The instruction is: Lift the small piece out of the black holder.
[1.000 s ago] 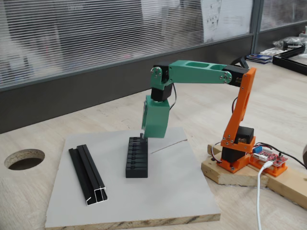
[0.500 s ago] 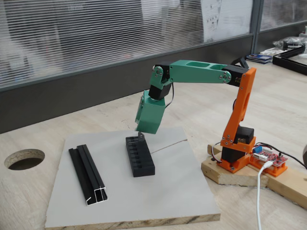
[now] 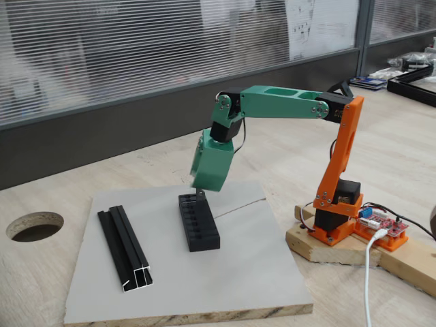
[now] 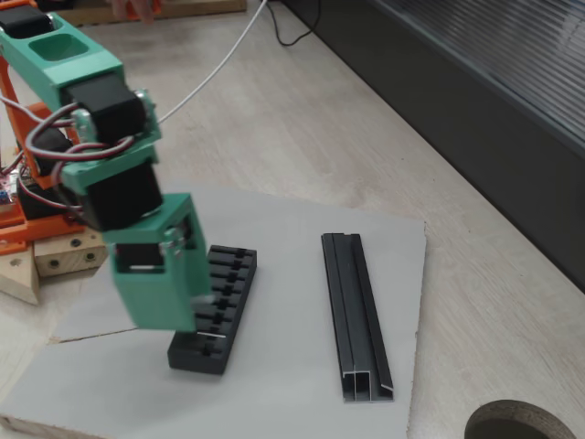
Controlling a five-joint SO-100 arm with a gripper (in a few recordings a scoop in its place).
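No legible brand, label or writing on any object; sheets on the window behind carry print too small to read. The black holder lies near the middle of the grey board, slotted top up, long axis running diagonally in a fixed view, with bare board on all sides of it. The black channel rails lie well apart from it toward the board's left edge in the same view, silvery cut ends facing the front edge. The gripper points down at the holder's far end, its tip at or just above the end slot; the green gripper housing covers that end in the other fixed view. Cannot tell whether the fingers are apart or together. A thin grey sliver sits at the tip, too small to confirm as the small piece. A round hole is cut in the wooden table left of the board. The orange arm base stands on a wooden block right of the board.
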